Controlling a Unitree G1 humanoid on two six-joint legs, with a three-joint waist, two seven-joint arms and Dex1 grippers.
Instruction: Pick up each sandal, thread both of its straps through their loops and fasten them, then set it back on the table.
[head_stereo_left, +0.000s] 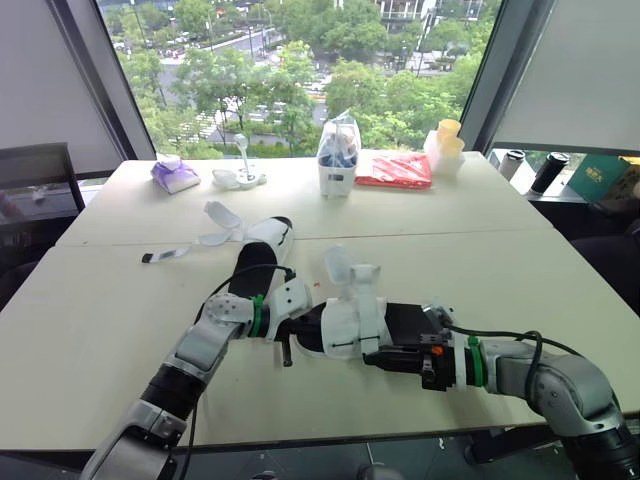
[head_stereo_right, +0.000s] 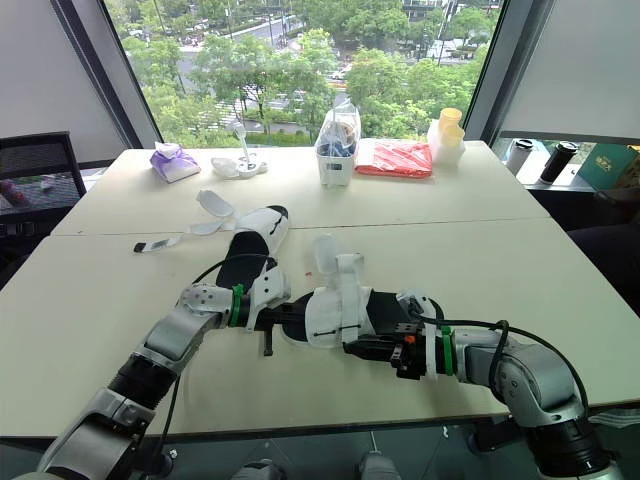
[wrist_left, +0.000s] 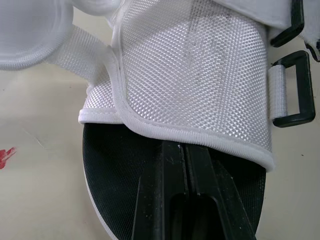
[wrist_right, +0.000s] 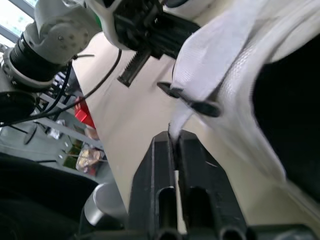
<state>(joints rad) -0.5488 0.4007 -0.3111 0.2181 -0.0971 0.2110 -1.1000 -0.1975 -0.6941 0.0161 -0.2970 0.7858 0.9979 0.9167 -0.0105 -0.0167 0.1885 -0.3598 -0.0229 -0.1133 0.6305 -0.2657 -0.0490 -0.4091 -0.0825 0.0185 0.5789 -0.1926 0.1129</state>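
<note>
The near sandal (head_stereo_left: 352, 318), white mesh upper on a black sole, lies between both grippers at the table's front. My left gripper (head_stereo_left: 298, 328) is shut over the black insole, its black fingers (wrist_left: 170, 175) pressed together under the mesh upper (wrist_left: 200, 75). Two black loops (wrist_left: 295, 90) hang on the upper's side. My right gripper (wrist_right: 173, 137) is shut on a white strap (wrist_right: 200, 65) of this sandal, at the sandal's right side (head_stereo_left: 378, 358). A second sandal (head_stereo_left: 262, 252) lies farther back with its straps open.
At the far edge stand a plastic container (head_stereo_left: 338, 160), a red bag (head_stereo_left: 394, 170), yellow cups (head_stereo_left: 447, 145), a purple pouch (head_stereo_left: 175, 177) and a white holder (head_stereo_left: 240, 178). A loose strap piece (head_stereo_left: 165, 256) lies left of the second sandal. A chair (head_stereo_left: 35, 170) stands at left.
</note>
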